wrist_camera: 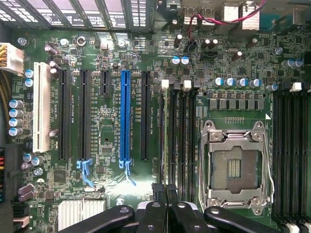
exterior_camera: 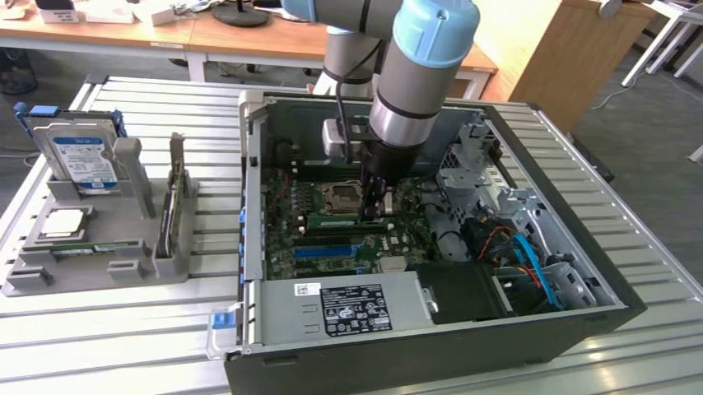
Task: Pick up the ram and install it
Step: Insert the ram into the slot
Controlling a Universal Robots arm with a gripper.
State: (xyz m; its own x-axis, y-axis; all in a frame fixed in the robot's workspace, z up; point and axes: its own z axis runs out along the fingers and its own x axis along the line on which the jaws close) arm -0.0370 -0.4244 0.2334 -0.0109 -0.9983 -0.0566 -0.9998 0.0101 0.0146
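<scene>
Slatted metal bench (exterior_camera: 132, 346) w/ an open PC case (exterior_camera: 439, 362) lying on it, office desks behind. Arm reaches down into the case, end effector (exterior_camera: 374, 212) right over the memory slots next to the empty CPU socket (exterior_camera: 344, 196).

Ram (exterior_camera: 332, 220) is off the tray & standing on edge at a slot just beside that socket, running along the board. End effector looks clenched narrow on its top edge. Wrist view has the fingers (wrist_camera: 155, 204) pinched nearly together w/ the thin board edge between them.

So pickup's done, imo, & we're deep into the install. Stick's at the slot, but can't tell if it's pushed fully home or if the white end clips (wrist_camera: 165, 83) have latched.

Around it: grey tray (exterior_camera: 66, 284) at the exterior view's left holds the 2nd stick (exterior_camera: 104, 247), a silver chip (exterior_camera: 62, 222), a hard drive (exterior_camera: 79, 156) & an upright card (exterior_camera: 176, 197), all well apart from the action.

In the way? Not much. Blue card slot (wrist_camera: 125, 116) is near but a few slots over. Blue cables (exterior_camera: 533, 255) sit off toward the exterior view's right, clear of the memory slots.
</scene>
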